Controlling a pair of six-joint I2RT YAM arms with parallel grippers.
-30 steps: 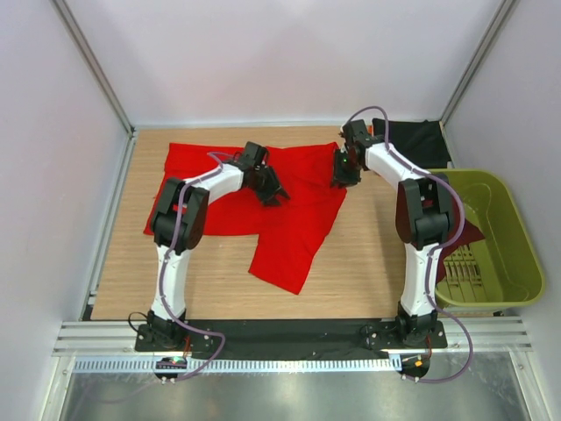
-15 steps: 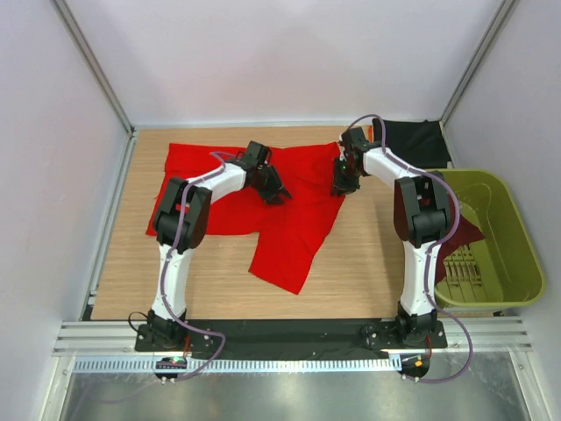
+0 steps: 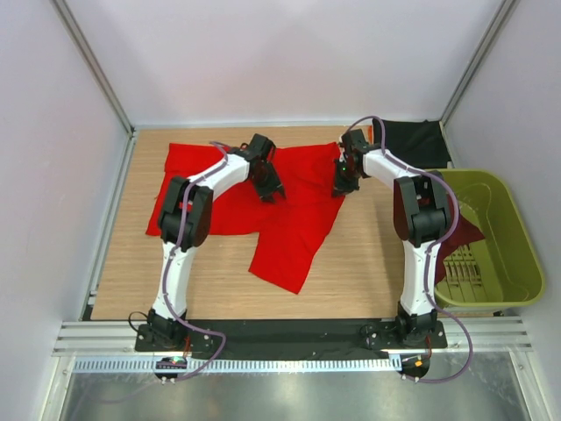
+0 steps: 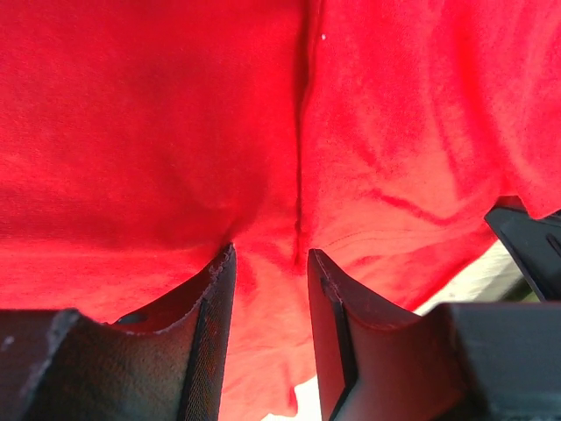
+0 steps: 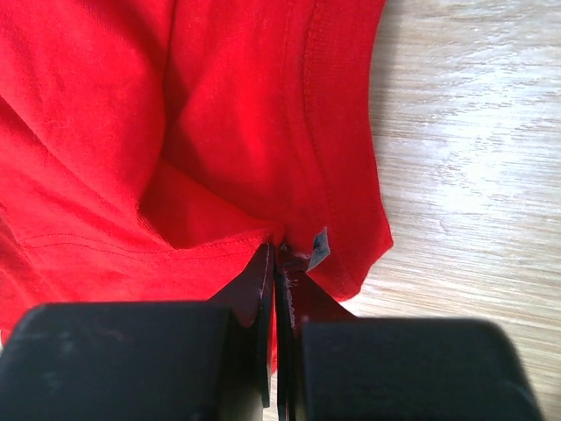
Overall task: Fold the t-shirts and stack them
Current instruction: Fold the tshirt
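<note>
Cloth shows in both wrist views. The red shirt [image 3: 294,215] lies spread on the far half of the table [image 3: 368,263], its long axis running left to right, with 1 flap reaching toward the near edge and ending in a corner.

The left gripper [image 3: 270,191] is down on the shirt's middle. In its wrist view the left gripper [image 4: 267,263] has its fingers spread apart, and a ridge of red shirt [image 4: 175,132] runs into the gap between them.

The right gripper [image 3: 342,186] sits at the shirt's right edge. In its wrist view the right gripper [image 5: 276,254] has its fingers pressed together, pinching the stitched hem of the red shirt [image 5: 219,114] where it meets bare wood. A small grey tag [image 5: 318,248] sticks out just beside the fingertips; any writing on it is too small to read.

The black shirt [image 3: 412,140] lies in the far right corner of the table, behind the right arm. The maroon shirt [image 3: 471,233] hangs at the left rim of the basket [image 3: 517,254], partly hidden by that arm.
</note>
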